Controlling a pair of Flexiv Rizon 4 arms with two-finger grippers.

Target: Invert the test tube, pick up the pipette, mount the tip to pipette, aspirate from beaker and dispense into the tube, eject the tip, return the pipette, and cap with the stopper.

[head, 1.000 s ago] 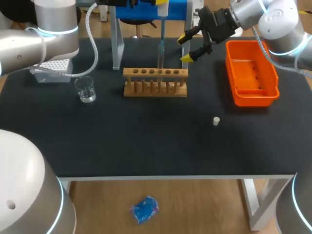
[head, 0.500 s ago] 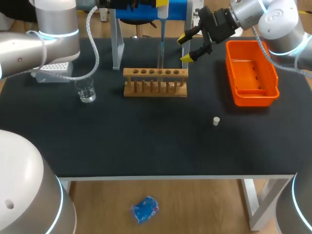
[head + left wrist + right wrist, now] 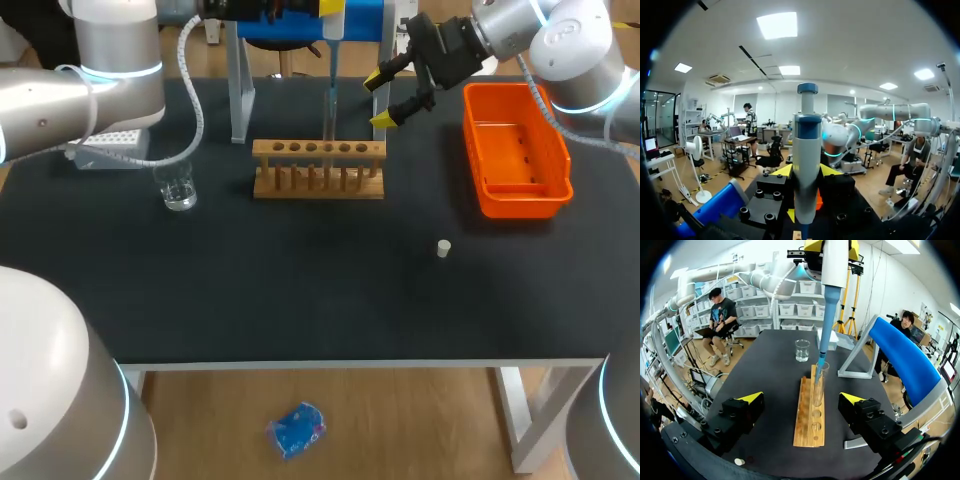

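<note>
The pipette [image 3: 806,145] is clamped upright between the left gripper's [image 3: 806,172] 2 fingers above the rack [image 3: 318,168], its tip inside the test tube [image 3: 818,385]; the right gripper [image 3: 381,98] is spread wide, empty, behind the rack's right end; the beaker [image 3: 177,185] is set left of the rack, the stopper [image 3: 443,248] in front to its right.

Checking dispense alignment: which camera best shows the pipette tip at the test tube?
Right wrist view: the pipette tip meets the test tube mouth, unobstructed. Head view shows it faint, from above. Left wrist view shows only the pipette body; tip hidden.
</note>
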